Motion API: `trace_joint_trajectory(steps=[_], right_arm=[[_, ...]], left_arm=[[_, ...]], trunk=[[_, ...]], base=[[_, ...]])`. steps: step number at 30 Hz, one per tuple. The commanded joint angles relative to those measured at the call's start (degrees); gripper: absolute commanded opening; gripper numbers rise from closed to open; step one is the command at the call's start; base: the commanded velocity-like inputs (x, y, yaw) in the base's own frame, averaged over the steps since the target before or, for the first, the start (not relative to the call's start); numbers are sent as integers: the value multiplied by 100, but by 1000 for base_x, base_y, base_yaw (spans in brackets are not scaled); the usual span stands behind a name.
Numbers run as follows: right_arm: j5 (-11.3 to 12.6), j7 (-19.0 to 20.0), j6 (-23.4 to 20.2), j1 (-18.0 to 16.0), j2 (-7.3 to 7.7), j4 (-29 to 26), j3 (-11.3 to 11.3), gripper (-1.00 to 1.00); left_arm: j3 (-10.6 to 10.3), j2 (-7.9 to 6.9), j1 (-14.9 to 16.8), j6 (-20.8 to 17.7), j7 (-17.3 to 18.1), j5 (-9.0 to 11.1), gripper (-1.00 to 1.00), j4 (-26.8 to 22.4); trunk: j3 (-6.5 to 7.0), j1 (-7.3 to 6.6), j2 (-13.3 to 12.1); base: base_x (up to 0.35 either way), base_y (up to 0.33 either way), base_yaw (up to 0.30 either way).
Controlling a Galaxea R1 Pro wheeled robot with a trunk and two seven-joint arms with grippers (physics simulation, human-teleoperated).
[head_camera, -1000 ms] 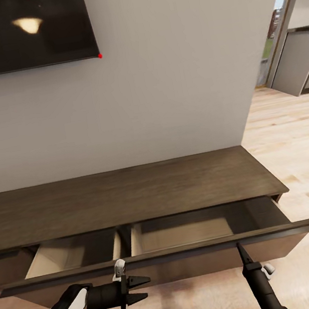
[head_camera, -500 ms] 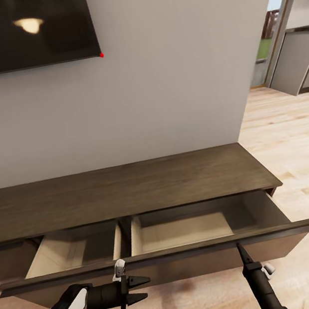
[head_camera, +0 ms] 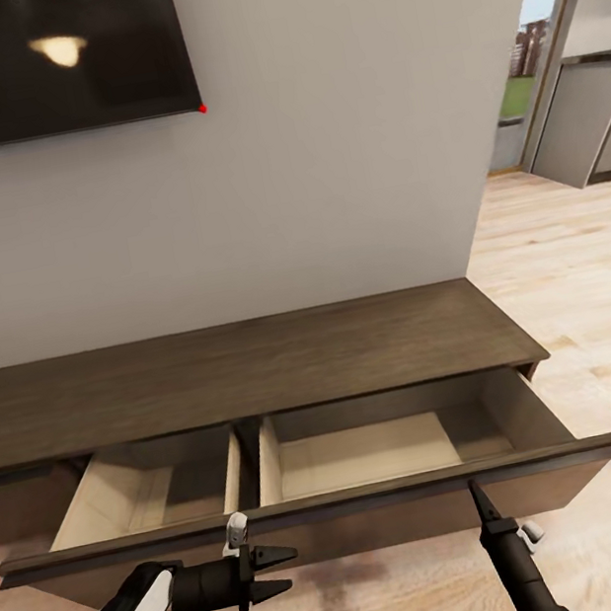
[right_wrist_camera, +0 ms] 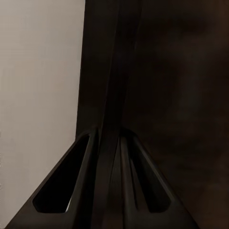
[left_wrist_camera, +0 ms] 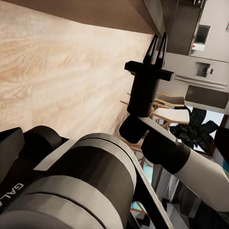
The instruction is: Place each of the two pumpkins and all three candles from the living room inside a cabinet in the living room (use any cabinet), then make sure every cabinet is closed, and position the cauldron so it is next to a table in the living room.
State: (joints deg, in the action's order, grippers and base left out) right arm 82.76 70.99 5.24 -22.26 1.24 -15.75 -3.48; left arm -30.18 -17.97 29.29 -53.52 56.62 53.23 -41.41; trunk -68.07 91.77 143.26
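The long dark brown cabinet (head_camera: 256, 364) stands against the wall with its wide drawer front (head_camera: 315, 529) pulled out. Two pale wood compartments, the left (head_camera: 129, 497) and the right (head_camera: 362, 456), hold nothing. My right gripper (head_camera: 475, 491) points up at the drawer front and is shut on its edge; the left wrist view has the same gripper (left_wrist_camera: 159, 45) with both fingers together. My left gripper (head_camera: 287, 567) hangs open, just in front of the drawer front, holding nothing. The pumpkins, candles, cauldron and table are out of view.
A dark TV screen (head_camera: 42, 61) hangs on the grey wall above the cabinet. To the right, light wood floor (head_camera: 585, 296) runs to a doorway with grey kitchen units (head_camera: 585, 126). Chairs and an appliance wall (left_wrist_camera: 200, 81) lie behind me in the left wrist view.
The drawer has come further out: the cabinet body and wall have receded while the drawer front stays level with my grippers. More of both pale compartments shows. The camera has backed away.
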Motion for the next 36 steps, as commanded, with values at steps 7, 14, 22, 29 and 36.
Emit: trace_joint_trajectory(steps=[7,14,22,29,36], right_arm=[[-6,5,29,2,-1,14,85,-100],[-6,3,29,2,-1,11,85,-100],[-6,3,29,4,-1,12,85,-100],[-6,3,29,2,-1,12,85,-100],[-6,3,29,3,-1,12,85,-100]], left_arm=[[-23,-5,6,-26,7,30,100,-3],[-23,-5,6,-27,7,30,100,1],[-23,-5,6,-23,7,31,100,2],[-23,-5,6,-27,7,30,100,2],[-23,-5,6,-25,7,30,100,2]], trunk=[[-6,-1,2],[-6,-1,2],[-6,-1,2],[-6,-1,2],[-6,-1,2]], base=[[-81,0,0],[-56,0,0],[-42,0,0],[-64,0,0],[-1,0,0]])
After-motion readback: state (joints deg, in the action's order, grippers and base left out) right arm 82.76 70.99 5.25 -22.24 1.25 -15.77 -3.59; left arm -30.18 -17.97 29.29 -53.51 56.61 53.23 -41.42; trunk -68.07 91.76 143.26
